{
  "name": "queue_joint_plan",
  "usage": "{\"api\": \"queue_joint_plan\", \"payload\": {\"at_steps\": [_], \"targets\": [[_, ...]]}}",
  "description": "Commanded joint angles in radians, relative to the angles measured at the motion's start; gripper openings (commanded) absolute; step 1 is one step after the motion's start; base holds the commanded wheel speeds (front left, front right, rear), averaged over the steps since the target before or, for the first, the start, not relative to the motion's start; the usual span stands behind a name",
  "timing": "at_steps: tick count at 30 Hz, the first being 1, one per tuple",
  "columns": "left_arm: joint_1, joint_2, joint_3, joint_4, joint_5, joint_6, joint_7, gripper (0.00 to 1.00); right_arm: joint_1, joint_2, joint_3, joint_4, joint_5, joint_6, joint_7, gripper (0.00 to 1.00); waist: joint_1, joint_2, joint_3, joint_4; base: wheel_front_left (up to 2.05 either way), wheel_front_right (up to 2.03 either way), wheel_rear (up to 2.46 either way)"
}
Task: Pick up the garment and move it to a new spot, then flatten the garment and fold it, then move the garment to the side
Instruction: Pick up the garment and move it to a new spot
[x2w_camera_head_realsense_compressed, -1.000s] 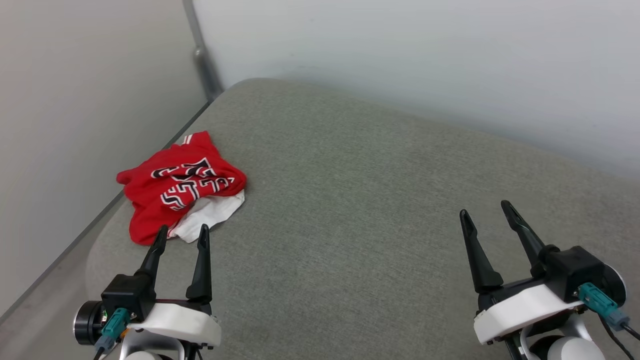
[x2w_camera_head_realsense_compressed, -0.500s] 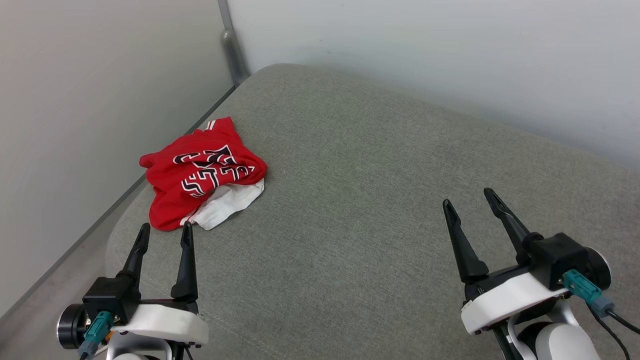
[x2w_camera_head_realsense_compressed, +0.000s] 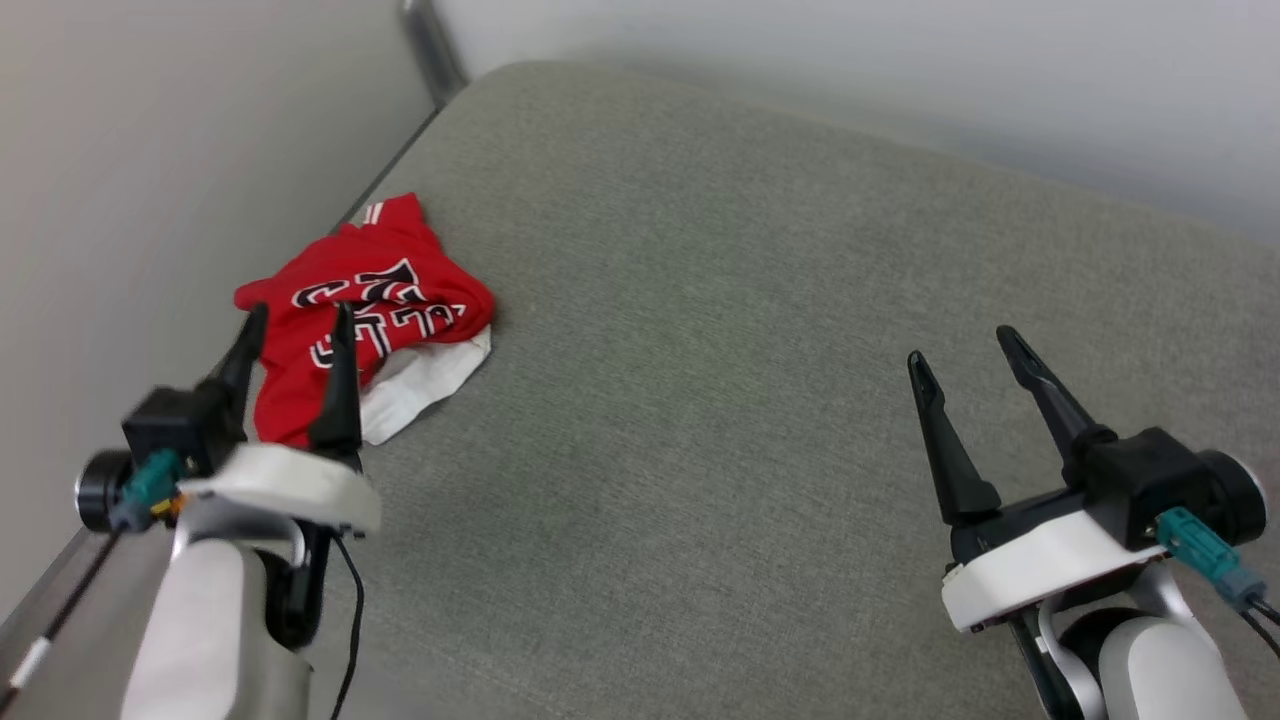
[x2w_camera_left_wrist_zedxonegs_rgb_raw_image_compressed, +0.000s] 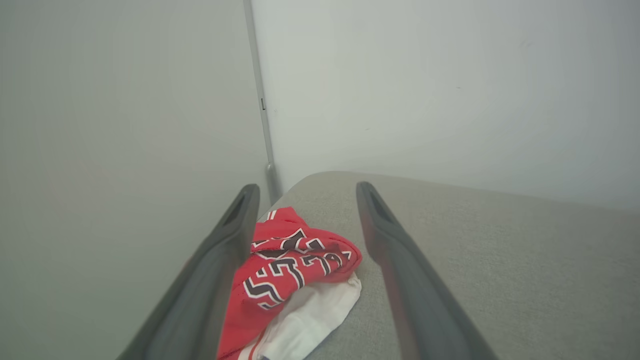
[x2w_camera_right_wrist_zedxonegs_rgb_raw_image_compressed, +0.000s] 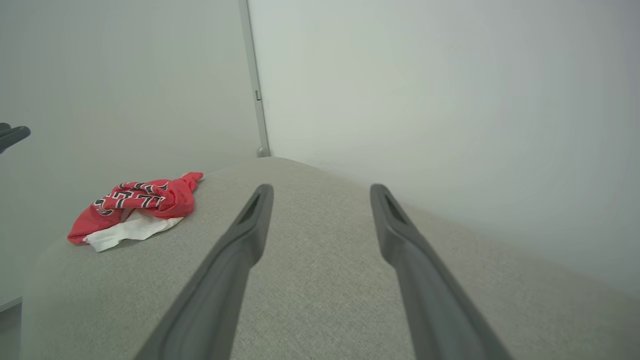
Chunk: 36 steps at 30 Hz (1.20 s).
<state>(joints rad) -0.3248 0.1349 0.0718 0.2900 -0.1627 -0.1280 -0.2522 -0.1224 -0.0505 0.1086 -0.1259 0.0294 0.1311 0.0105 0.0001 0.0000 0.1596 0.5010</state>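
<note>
- The pale side wall stands just to the outside of the left gripper; a thin metal post runs up the corner far ahead of its fingertips.
- The left gripper has its two dark fingers spread wide apart with nothing clamped between them. It points forward over the crumpled cloth.
- The garment lies in a bunched red heap ahead of and below the left gripper's fingertips, near the cushion's left edge. In the left wrist view the garment shows in the gap between the two fingers, and the left finger overlaps its red edge. Neither tip touches the cloth.
- Black, white-outlined lettering is creased across the top of the heap. A white sleeve spills out on the side nearest the gripper's inner finger. A striped trim sticks out at the far end, beyond the fingertips.
- The grey cushion stretches bare between the two grippers.
- The right gripper also stands with its fingers wide apart and empty, above the cushion. The garment is well apart from it, far off to its left and somewhat ahead, as the right wrist view shows.
- The pale back wall rises beyond the right gripper's fingertips, past the cushion's far edge.
</note>
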Motion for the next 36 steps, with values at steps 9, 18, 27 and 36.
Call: {"api": "queue_joint_plan", "payload": {"at_steps": [9, 18, 27, 36], "targets": [[-0.258, 0.151, 0.004, 0.161, -0.125, -0.002, 0.227, 1.00, -0.062, -0.010, -0.015, -0.037, -0.015, 0.000, 0.014, 1.00, -0.0001, 0.0000, 0.193, -0.139, 0.00, 0.00, 0.00], [-0.387, 0.336, -0.024, 0.347, -0.273, -0.002, 0.614, 1.00, -0.123, -0.007, 0.001, -0.018, -0.005, 0.000, -0.013, 1.00, -0.0001, 0.0000, 0.296, -0.210, 0.00, 0.00, 0.00], [-0.411, 0.405, -0.055, 0.498, -0.380, -0.002, 0.860, 1.00, -0.170, -0.005, 0.004, 0.005, 0.000, 0.000, -0.030, 1.00, -0.0001, 0.0000, 0.362, -0.242, 0.00, 0.00, 0.00], [-0.426, 0.359, -0.051, 0.600, -0.433, 0.001, 0.919, 0.00, -0.193, -0.013, 0.001, 0.006, 0.003, 0.000, -0.024, 1.00, -0.0001, 0.0000, 0.373, -0.255, 0.00, 0.00, 0.00]]}}
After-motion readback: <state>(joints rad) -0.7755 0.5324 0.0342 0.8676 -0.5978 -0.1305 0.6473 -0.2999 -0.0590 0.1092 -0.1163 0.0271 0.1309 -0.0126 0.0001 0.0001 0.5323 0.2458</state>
